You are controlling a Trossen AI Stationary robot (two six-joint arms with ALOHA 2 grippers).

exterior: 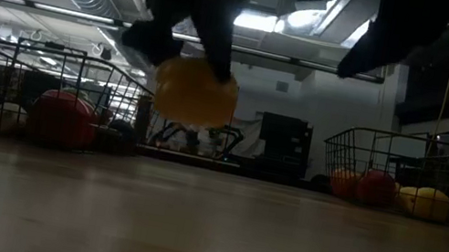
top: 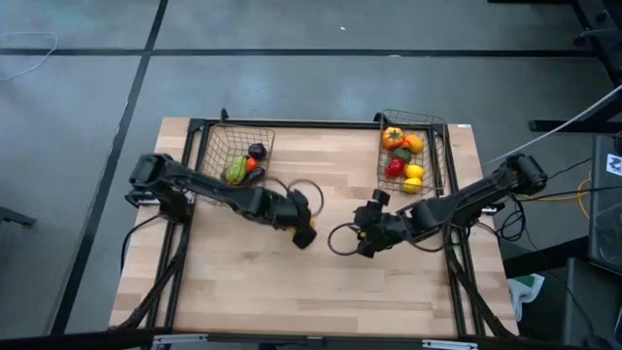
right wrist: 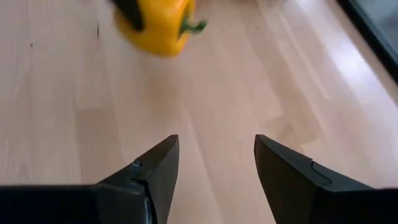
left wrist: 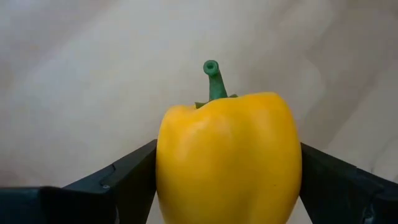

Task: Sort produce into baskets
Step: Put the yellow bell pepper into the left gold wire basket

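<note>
Yellow plastic bell pepper [left wrist: 229,158] clamped in left gripper [top: 303,233], lifted (mid-carry); next needs basket drop. Right gripper [right wrist: 214,168] open, empty.

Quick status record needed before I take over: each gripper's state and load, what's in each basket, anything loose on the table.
left gripper: shut on yellow pepper, lifted off the table, mid-table
right gripper: open, empty, low over mid-table, facing the pepper
left basket: green, red-orange and dark purple pieces
right basket: orange, green, red and yellow pieces
loose produce on table: none visible
</note>
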